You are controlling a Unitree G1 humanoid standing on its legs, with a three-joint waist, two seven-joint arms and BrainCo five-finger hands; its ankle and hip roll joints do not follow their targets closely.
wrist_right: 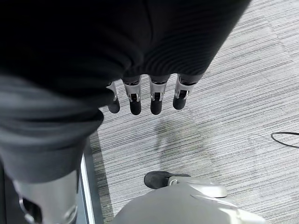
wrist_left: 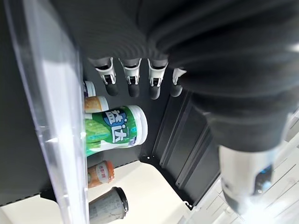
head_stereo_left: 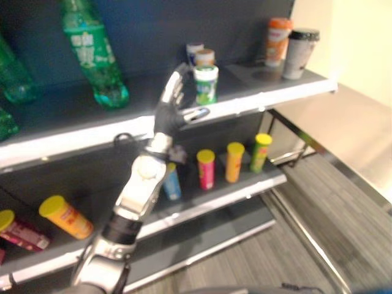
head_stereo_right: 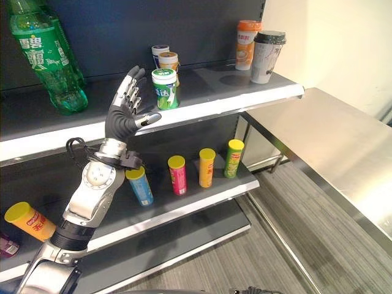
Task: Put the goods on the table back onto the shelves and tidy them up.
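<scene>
Bottles (head_stereo_right: 46, 58) left, green-labelled jar (head_stereo_right: 165, 89) just beside spread, empty left robot hand (head_stereo_right: 125, 113); cups (head_stereo_right: 257, 49) right.

The green-labelled jar (head_stereo_right: 164, 88) stands near the front edge of the top shelf (head_stereo_right: 202, 107). The left robot hand (head_stereo_right: 124, 116) is raised with straight fingers just left of this jar, apart from it. Two small jars (head_stereo_right: 165, 59) stand right behind the jar and block the way to the back. Right of the jar the shelf is bare up to the orange cup (head_stereo_right: 246, 44) and the grey cup (head_stereo_right: 267, 56) at the far end. Left of the jar, past the hand, there is open shelf up to the green bottle (head_stereo_right: 49, 58). Further right of the jar, past the cups, lies the bare steel table (head_stereo_right: 331, 147).
</scene>
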